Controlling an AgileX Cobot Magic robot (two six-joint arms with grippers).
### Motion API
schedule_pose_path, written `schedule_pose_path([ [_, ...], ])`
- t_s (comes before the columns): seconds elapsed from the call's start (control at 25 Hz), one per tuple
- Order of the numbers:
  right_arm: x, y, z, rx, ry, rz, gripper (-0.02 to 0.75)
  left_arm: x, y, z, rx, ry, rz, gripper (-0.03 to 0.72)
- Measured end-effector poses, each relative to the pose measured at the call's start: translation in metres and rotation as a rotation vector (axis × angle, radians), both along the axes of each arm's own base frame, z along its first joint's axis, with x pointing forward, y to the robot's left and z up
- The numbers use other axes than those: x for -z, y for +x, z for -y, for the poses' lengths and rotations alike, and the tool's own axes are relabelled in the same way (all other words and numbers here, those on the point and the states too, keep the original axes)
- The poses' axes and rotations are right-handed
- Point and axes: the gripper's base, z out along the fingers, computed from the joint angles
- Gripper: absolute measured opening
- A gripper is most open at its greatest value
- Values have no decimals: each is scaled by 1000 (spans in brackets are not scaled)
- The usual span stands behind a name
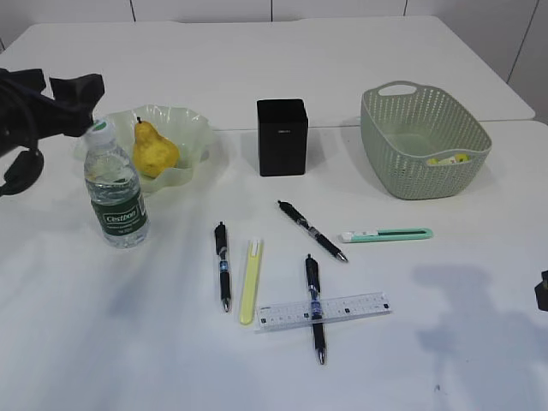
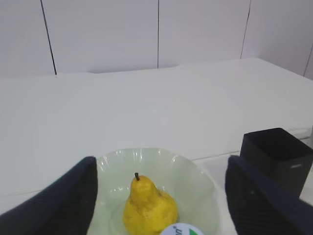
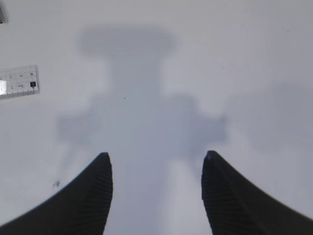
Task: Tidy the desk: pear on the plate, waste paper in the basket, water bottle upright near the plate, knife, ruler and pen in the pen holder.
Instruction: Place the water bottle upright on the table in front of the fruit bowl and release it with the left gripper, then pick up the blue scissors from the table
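Already my yellow pear [image 1: 154, 151] sits in the wavy green plate [image 1: 195, 128], clear bottle [image 1: 115, 193] upright beside; both jaws hang wide, empty, pens and ruler [image 1: 324, 312] awaiting.

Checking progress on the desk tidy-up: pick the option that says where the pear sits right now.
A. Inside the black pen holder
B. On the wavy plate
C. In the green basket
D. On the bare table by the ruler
B: the pear sits upright on the wavy plate, behind the water bottle; the left wrist view shows it there too.
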Motion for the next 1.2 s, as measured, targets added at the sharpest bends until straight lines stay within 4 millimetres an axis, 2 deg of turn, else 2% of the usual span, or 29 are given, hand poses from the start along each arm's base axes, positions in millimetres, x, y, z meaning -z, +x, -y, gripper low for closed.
schedule_pose_path([
  [0.56, -4, 1, 0, -41, -25, -10, 459, -44, -30, -8, -13, -16, -54, 575],
  [0.92, -51, 19, -1, -84, -41, 31, 459, -94, -49, -11, -4, -19, -182, 574],
  [1.2, -88, 32, -2, -106, -38, -44, 459, -116, -61, -12, 12, 17, -326, 573],
])
